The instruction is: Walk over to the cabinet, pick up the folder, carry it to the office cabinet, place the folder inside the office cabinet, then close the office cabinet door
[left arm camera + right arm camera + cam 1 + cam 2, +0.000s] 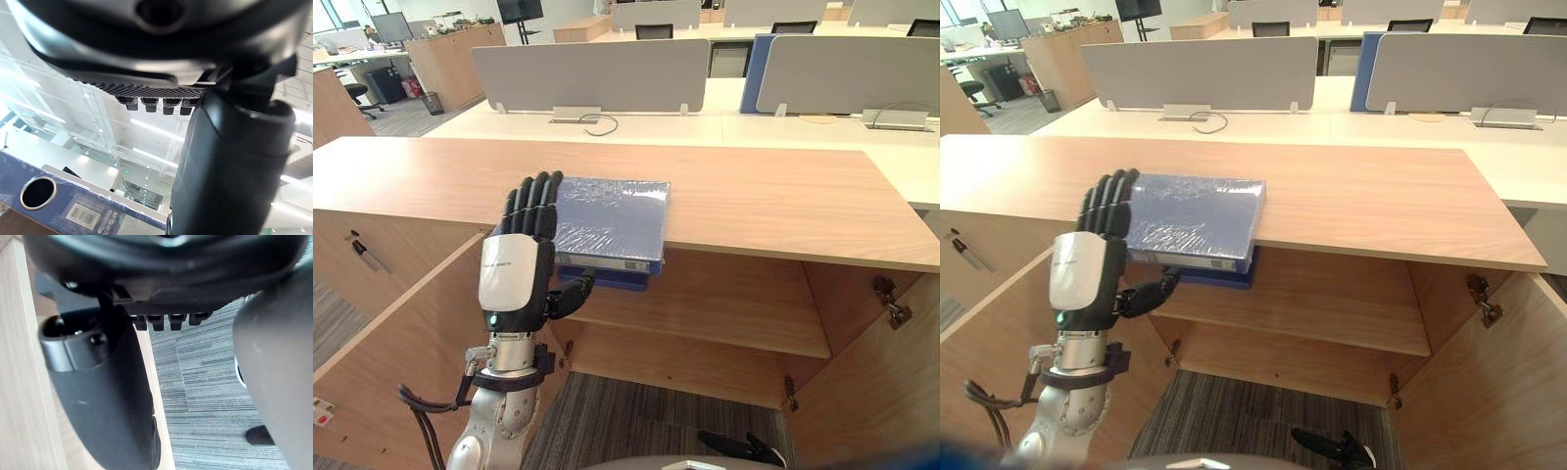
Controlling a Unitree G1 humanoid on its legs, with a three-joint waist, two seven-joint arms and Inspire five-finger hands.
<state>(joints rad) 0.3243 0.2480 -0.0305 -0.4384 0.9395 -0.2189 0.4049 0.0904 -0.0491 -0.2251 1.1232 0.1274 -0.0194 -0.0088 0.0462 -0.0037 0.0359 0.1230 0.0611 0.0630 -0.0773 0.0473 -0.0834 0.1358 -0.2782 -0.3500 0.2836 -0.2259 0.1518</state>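
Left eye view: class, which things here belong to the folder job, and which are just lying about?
Belong to the job: blue folder; left hand open beside it; cabinet top under it; open cabinet shelf; open cabinet door.
Just lying about: grey desk dividers; black cable; waste bin; office chair.

Head cameras look down from behind the left hand [516,274]; its close wrist camera shares the folder [607,220] past the fingers [533,201].
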